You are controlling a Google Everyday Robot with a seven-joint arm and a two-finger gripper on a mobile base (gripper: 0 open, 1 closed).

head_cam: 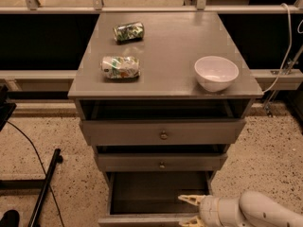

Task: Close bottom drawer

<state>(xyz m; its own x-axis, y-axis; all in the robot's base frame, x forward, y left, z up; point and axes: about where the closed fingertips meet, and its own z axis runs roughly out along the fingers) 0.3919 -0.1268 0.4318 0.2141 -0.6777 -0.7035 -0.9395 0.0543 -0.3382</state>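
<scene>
Speckled floor (270, 155) all round, with a black pole (46, 183) slanting across it at far left. Rightward, a grey cabinet (180, 41). Lowest in it, the bottom drawer (137, 219): drawn far out toward the camera, dark tray exposed, front rim at the lower edge of view, knob out of sight. Right of its middle, the gripper (182, 210), poised over the front rim at the tray's right side, fingers (191, 199) spread wide, nothing held between.

Probably best for the step in hand: bring both fingers out in front of the panel, set them flat against its face near the middle, then push straight back along the runners. Keep clear of the tray interior. Avoid an off-centre shove, likely to skew and jam the drawer.

Counted, left to right: one pole; two crushed cans, far can (128, 31) and near can (120, 66); three drawers, with top drawer (163, 132) and middle drawer (161, 163) above the open one; one white bowl (216, 72); one gripper.
</scene>
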